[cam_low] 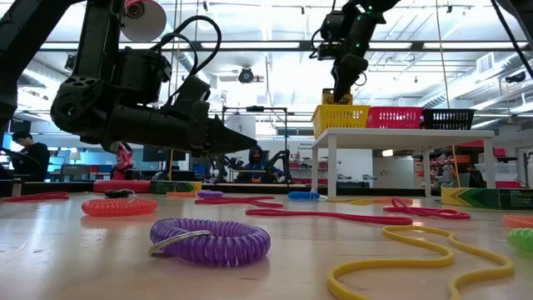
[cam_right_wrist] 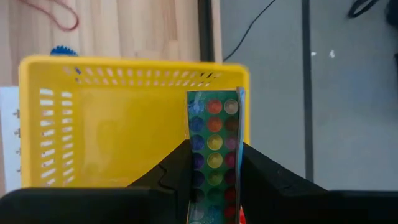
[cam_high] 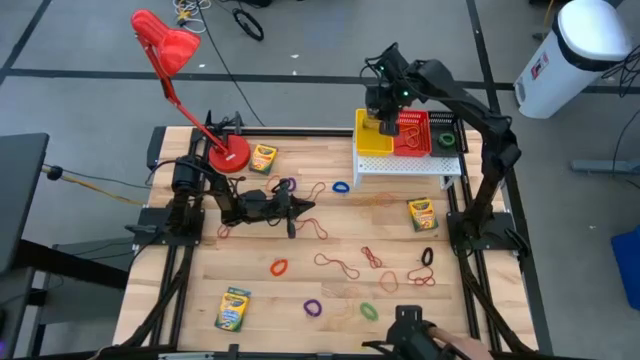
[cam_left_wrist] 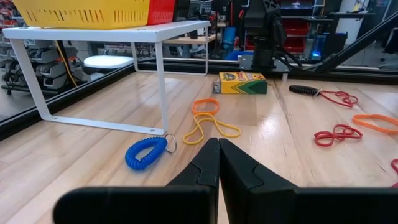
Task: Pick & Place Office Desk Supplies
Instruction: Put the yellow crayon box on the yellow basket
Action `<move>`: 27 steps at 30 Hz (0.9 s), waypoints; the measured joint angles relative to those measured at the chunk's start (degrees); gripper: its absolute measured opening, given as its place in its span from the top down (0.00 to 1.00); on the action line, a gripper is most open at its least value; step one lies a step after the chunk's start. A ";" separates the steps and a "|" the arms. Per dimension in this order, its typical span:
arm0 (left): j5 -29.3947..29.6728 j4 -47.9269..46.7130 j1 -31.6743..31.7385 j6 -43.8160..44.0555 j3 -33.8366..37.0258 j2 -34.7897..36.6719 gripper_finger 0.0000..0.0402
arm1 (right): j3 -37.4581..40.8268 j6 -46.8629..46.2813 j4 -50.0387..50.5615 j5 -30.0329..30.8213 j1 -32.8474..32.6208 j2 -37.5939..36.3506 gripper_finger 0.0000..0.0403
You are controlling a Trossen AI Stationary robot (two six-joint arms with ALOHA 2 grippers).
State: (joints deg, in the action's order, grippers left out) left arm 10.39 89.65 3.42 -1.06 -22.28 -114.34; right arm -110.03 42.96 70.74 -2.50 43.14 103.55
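The right gripper (cam_high: pixel 385 124) is held above the small yellow mesh basket (cam_high: pixel 372 140), which stands on a white raised shelf (cam_high: pixel 405 164) at the far right of the wooden table (cam_high: pixel 300 260). Its fingers are part-way closed on a small yellow-green crayon box (cam_right_wrist: pixel 214 155), clamped upright between them; in the right wrist view the box's face of coloured dots is seen directly over the basket's open interior. In the low view the box (cam_low: pixel 341 97) is seen just above the basket's rim. A red mesh basket (cam_high: pixel 411 132) and a black mesh basket (cam_high: pixel 445 138) are set beside the yellow one on the same shelf.

The left gripper (cam_high: pixel 296 208) is held low over the table's middle-left with its fingers pressed together and nothing between them. A blue coiled band (cam_left_wrist: pixel 146 152) lies ahead of it, near the shelf leg.

Three more crayon boxes (cam_high: pixel 263 158) (cam_high: pixel 422 214) (cam_high: pixel 233 308) lie flat on the table. Thin rubber-band loops in mixed colours (cam_high: pixel 340 265) are scattered across the wood.
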 joint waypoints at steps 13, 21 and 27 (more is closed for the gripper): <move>0.00 -0.02 0.00 -0.02 0.00 0.00 0.98 | 3.00 1.68 -4.12 3.06 -0.63 -0.06 0.73; 0.00 -0.09 0.00 -0.01 0.00 -0.01 0.98 | 3.00 2.75 -5.42 3.76 -0.84 -0.04 0.73; -0.05 -0.11 0.00 -0.02 0.00 -0.02 0.98 | 3.00 2.75 -5.85 3.74 -0.84 -0.04 0.72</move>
State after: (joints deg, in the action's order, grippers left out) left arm 10.35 89.54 3.42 -1.08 -22.28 -114.37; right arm -107.02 45.71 64.89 1.23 42.30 103.50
